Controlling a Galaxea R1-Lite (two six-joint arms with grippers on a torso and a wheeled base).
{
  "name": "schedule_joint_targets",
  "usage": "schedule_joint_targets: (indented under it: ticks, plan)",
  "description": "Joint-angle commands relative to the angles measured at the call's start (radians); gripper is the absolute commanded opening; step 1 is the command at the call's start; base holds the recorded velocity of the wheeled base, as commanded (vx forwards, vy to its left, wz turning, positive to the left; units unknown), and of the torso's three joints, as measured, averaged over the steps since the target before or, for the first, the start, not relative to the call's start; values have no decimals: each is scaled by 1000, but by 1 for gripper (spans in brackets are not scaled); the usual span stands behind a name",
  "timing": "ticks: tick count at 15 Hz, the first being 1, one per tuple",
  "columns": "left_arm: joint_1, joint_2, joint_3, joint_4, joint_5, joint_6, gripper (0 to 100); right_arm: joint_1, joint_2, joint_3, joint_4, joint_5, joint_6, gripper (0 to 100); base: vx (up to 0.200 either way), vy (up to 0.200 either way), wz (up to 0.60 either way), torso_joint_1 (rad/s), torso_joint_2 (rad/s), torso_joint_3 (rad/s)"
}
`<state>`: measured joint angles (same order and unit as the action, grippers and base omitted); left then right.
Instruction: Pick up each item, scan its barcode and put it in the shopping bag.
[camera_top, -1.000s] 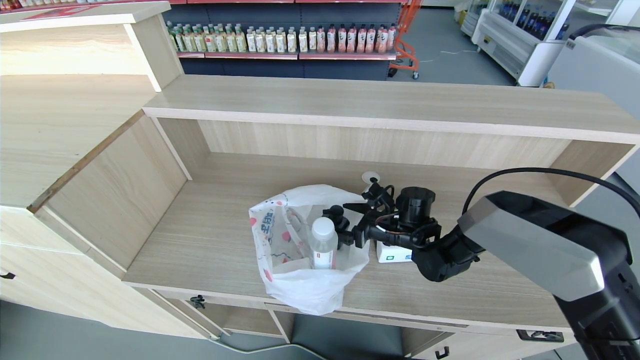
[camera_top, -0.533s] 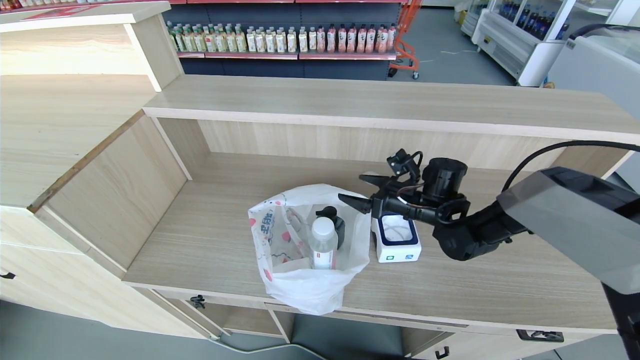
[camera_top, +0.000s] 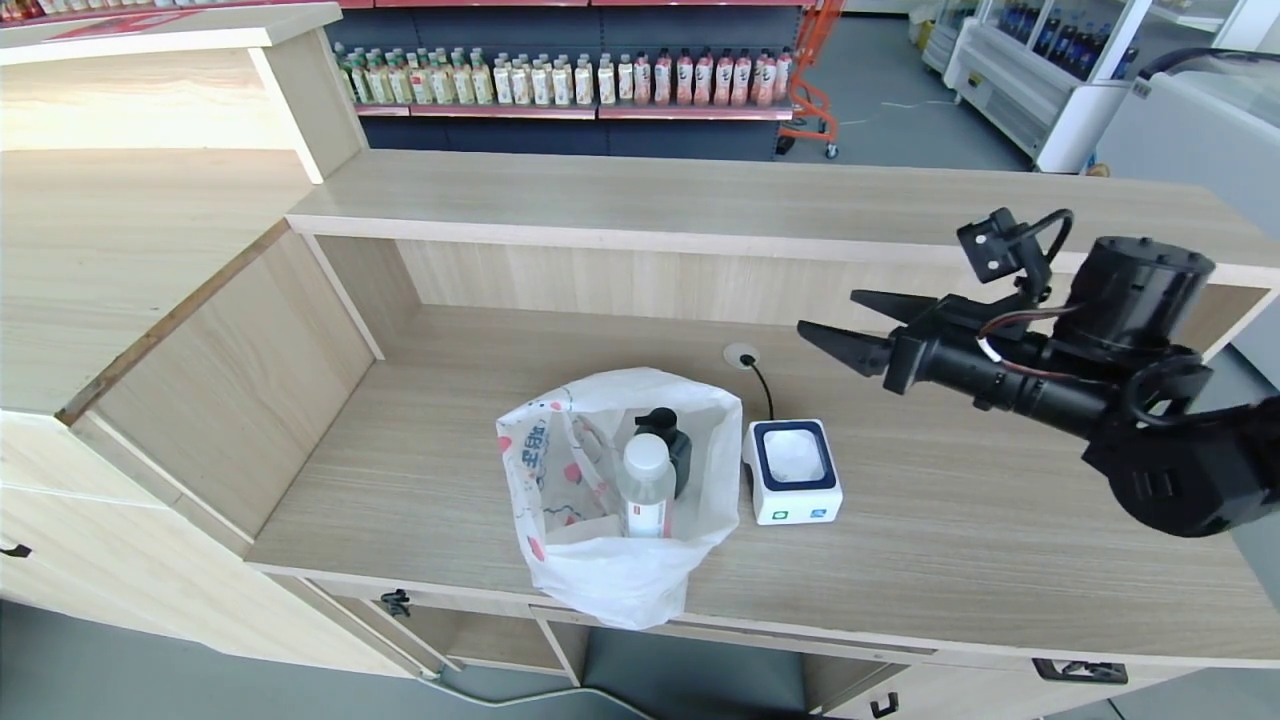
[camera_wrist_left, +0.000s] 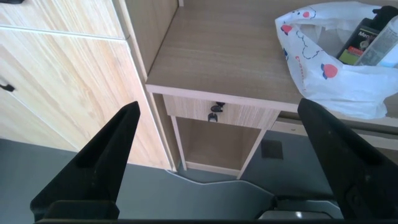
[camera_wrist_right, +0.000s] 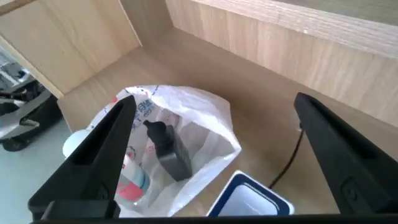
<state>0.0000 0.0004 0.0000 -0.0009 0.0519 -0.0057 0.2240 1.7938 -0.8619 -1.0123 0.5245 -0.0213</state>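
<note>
A white shopping bag (camera_top: 560, 480) with red prints stands open near the counter's front edge. Inside it are a clear bottle with a white cap (camera_top: 646, 485) and a black bottle (camera_top: 668, 440). The same bag (camera_wrist_right: 186, 124) and black bottle (camera_wrist_right: 171, 149) appear in the right wrist view. A white barcode scanner (camera_top: 792, 470) sits just right of the bag. My right gripper (camera_top: 850, 325) hangs open and empty, above and to the right of the scanner. My left gripper (camera_wrist_left: 217, 155) is open, high in front of the counter, left of the bag (camera_wrist_left: 336, 68).
The counter (camera_top: 950, 540) has a raised back ledge (camera_top: 760, 215) and a side wall (camera_top: 230, 370) on the left. A black cable (camera_top: 760, 385) runs from the scanner to a hole in the counter. Store shelves with bottles stand behind.
My right gripper has withdrawn from the bag's mouth, rising up and to the right past the scanner. The black bottle stays in the bag.
</note>
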Motion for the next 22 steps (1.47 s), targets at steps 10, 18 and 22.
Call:
schedule_joint_targets:
  ticks: [10, 18, 22]
  plan:
    - [0, 0, 0, -1, 0, 0, 100, -304, -950, 589, 583, -383, -82, 100, 0, 0, 0, 0, 0, 0]
    - [0, 0, 0, -1, 0, 0, 100, -250, -1551, 850, 827, -400, -85, 100, 0, 0, 0, 0, 0, 0]
    - [0, 0, 0, -1, 0, 0, 100, -259, -1729, 862, 966, -396, -77, 100, 0, 0, 0, 0, 0, 0]
